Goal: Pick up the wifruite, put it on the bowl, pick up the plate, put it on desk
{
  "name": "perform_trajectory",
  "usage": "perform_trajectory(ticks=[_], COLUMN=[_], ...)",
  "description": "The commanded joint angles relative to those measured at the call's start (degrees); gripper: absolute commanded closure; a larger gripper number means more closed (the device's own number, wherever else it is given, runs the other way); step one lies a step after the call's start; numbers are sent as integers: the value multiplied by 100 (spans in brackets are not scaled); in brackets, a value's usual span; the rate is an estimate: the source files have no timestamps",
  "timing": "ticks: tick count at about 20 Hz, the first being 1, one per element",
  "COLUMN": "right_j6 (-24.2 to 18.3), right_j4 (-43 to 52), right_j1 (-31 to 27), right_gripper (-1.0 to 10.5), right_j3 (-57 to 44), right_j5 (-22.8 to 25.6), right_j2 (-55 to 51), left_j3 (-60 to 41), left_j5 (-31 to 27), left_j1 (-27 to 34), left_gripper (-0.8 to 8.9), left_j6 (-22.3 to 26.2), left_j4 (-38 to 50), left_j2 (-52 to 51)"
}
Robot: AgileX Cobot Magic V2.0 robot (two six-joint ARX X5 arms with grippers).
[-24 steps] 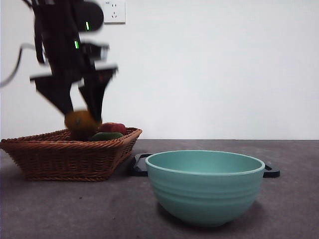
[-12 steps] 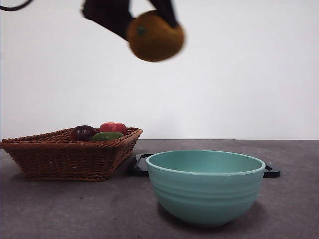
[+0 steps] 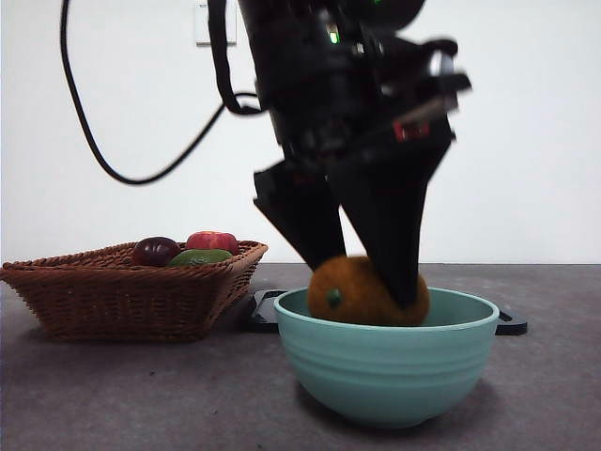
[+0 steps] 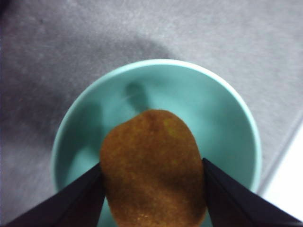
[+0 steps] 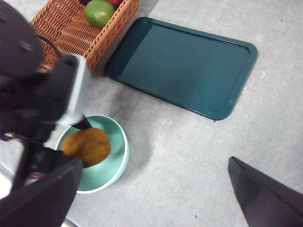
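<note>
Left gripper [image 4: 152, 189] clamped on orange fruit [image 3: 366, 291], seemingly just inside bowl [image 3: 387, 376] rim, tray close behind, basket to the left, open desk [image 5: 189, 156] elsewhere.

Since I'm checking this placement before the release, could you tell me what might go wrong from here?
1. The left gripper holds the orange fruit at about the bowl's rim; let go there, it could drop hard and perhaps bounce or rock the bowl.
2. The jaws reach inside the rim, so opening or lifting off-line might catch the wall and drag the bowl.
3. The tray lies close behind, with the basket beside it; a shoved bowl could hit the tray.
</note>
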Motion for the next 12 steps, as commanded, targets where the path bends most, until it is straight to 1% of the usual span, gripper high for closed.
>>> perform_trajectory(ticks=[1,7,10,11,12], right_j6=[61,61,61,61,61], right_j4=[68,74,76,76,76], right_j1=[22,22,22,22,22], right_gripper=[453,453,453,453,453], right_j3=[109,109,109,107,107], right_j5=[0,0,0,0,0], right_j2=[22,22,22,22,22], left_j3=[70,70,76,81,87], left_j5=[-42,-39,-39,-39,-39], left_j1=[-59,-59,-120,-131,-129], left_gripper=[570,551,411,379,368], left_j6=[114,140,101,101,101], left_j4=[164,236,245,247,238], left_j2=[260,509,514,511,511])
